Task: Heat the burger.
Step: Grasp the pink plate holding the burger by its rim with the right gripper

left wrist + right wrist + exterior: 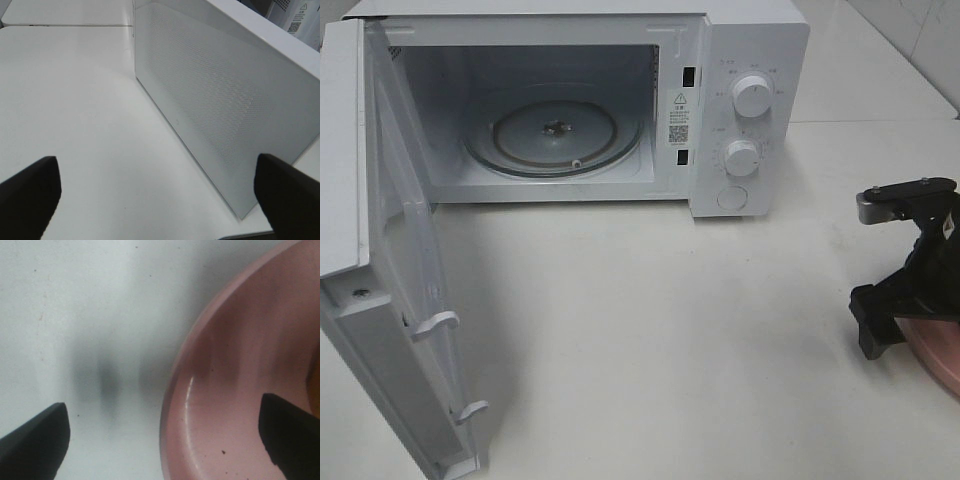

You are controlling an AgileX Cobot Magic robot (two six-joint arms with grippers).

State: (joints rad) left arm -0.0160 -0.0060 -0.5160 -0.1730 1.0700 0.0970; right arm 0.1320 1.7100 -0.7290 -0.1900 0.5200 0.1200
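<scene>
Burger mostly hidden; golden sliver on pink plate.

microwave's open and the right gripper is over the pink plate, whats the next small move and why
Probably lower the right gripper and close on the rim of the pink plate. Its open jaws straddle that rim from above, and the microwave door is open with the glass turntable bare.

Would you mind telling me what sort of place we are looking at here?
Probably a kitchen-style test setup: a white microwave with its door open and glass turntable bare, plus a pink plate, all on a plain white table.
</scene>
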